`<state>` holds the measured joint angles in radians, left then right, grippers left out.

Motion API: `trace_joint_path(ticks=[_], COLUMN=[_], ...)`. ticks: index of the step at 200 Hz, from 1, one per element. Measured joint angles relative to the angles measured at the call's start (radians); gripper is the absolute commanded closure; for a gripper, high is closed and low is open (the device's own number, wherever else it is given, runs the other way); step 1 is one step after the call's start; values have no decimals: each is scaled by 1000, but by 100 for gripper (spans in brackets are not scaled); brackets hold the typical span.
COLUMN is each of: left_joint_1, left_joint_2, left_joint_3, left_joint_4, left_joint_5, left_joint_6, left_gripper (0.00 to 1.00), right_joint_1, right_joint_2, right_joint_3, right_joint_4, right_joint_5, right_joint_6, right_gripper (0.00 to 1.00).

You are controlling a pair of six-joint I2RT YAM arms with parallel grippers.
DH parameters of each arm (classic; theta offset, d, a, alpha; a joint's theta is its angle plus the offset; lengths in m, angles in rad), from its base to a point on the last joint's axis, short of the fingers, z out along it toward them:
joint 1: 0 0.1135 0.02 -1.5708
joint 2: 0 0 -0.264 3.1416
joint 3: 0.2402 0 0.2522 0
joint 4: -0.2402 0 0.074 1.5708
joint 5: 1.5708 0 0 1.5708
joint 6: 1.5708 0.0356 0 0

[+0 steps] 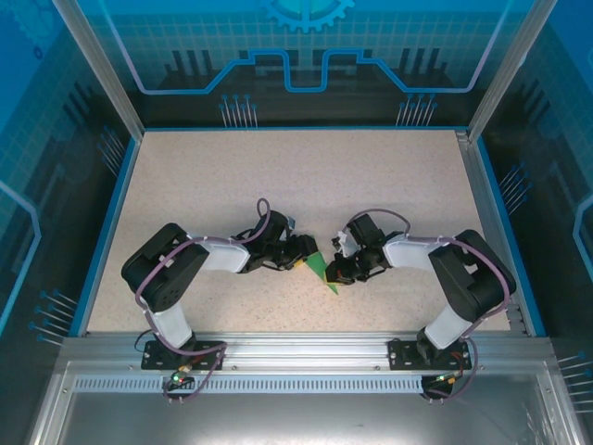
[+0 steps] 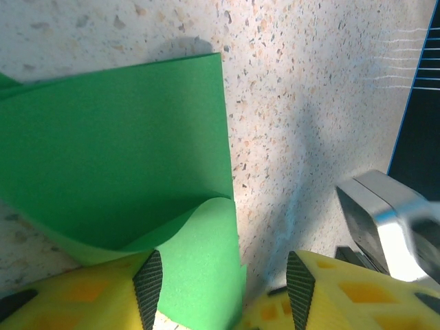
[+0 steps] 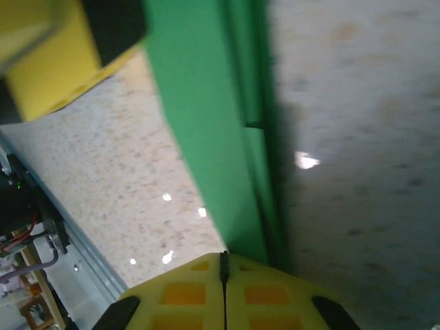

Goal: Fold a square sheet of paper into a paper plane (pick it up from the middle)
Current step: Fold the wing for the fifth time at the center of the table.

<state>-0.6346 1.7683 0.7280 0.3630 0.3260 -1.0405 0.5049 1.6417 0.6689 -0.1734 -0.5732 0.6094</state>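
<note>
The green paper sheet [image 1: 323,272] lies low on the tabletop [image 1: 306,176], centre-front, btwn the two gripper tips. From above it reads as a small pointed wedge, tip toward the near edge. Left-wrist view: the sheet [image 2: 117,151] is folded over, one flap curling up at its near end, w/ one long straight edge. The right gripper [image 3: 224,258] has its yellow fingers [image 3: 185,295] pressed together, seam closed, tips against the sheet's end. The paper [image 3: 206,137] runs away from the tips as a long strip w/ stacked layers on its right side. The left gripper [image 2: 224,283] has jaws apart, black pads [image 2: 148,285] either side. The curled end of the sheet sits btwn them, close by the left-hand pad; can't tell if touching. The tabletop is beige w/ dark speckles, w/ a few bright glints in the right-wrist view. Blue trim [image 1: 108,232] runs along left & rear sides, a metal side rail [image 1: 498,222] along the right. Both arm bases are bolted to an aluminium rail [image 1: 306,350] at the near edge, purple cables [image 1: 380,211] looping along each arm. A slotted metal strip [image 1: 278,382] & a steel tray [image 1: 296,419] sit in front of that. Surround: clear panels [image 1: 306,46] tinted blue, printed w/ grid, circuit lines & a gear motif rear-top, held by aluminium posts [image 1: 100,65] at the rear corners.
</note>
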Motion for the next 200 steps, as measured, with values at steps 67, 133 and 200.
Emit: trace_joint_path(ticks=[67,133,200], left_joint_1=[0,-17,-67], left_joint_2=[0,-103,-129], left_joint_3=[21,37,12], left_joint_4=[-39,-117,-51], left_joint_5=[8,-13,-26], left_joint_6=[29,83,82], left_gripper=[42,38,38], right_joint_1=[-65,-87,-89], right_joint_2=[48,68,76], right_joint_3=[-50,-58,-52], right_joint_4=[109,135,126], right_joint_5=[-140,-195,-204], right_joint_6=[-8,-16,-15], right_gripper=[95,95,96])
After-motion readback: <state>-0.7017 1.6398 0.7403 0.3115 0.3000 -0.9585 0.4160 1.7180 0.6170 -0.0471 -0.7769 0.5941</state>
